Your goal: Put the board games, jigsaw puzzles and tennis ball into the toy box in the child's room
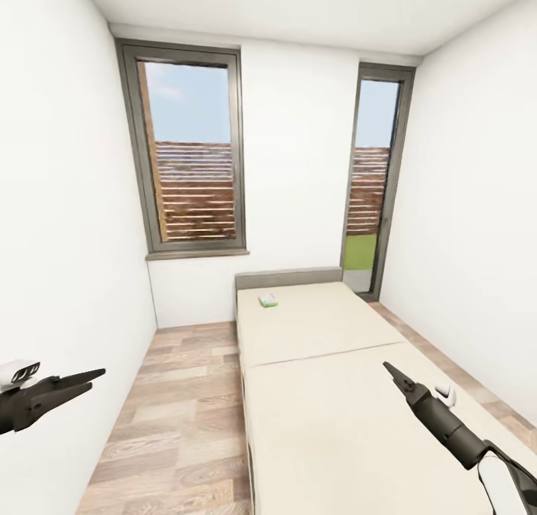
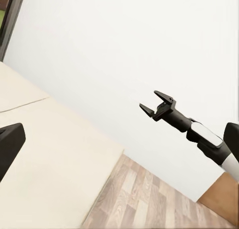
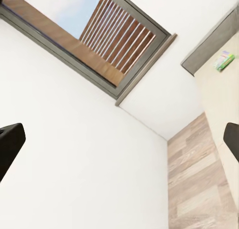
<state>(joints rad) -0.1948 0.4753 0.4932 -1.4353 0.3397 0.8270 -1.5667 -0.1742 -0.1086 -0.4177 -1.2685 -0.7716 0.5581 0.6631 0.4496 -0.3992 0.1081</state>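
Observation:
One pale green board game [image 1: 268,300] lies flat near the head of the bed [image 1: 321,351], beside the grey headboard; the right wrist view also catches this board game [image 3: 225,61]. The cream mattress halves are otherwise bare. My left gripper [image 1: 97,373] hovers open over the floor left of the bed, holding nothing. My right gripper [image 1: 388,367] hangs open above the near mattress half, far short of the game; the left wrist view shows the right gripper [image 2: 152,102] with its fingers spread and empty. The table, toy box, puzzles and ball are out of view.
A strip of wood plank floor [image 1: 186,411] runs between the bed and the left wall [image 1: 67,239]. A dark-framed window [image 1: 190,157] sits in the far wall, and a tall glazed door [image 1: 373,187] stands at the far right. A narrow floor strip [image 1: 462,373] lies right of the bed.

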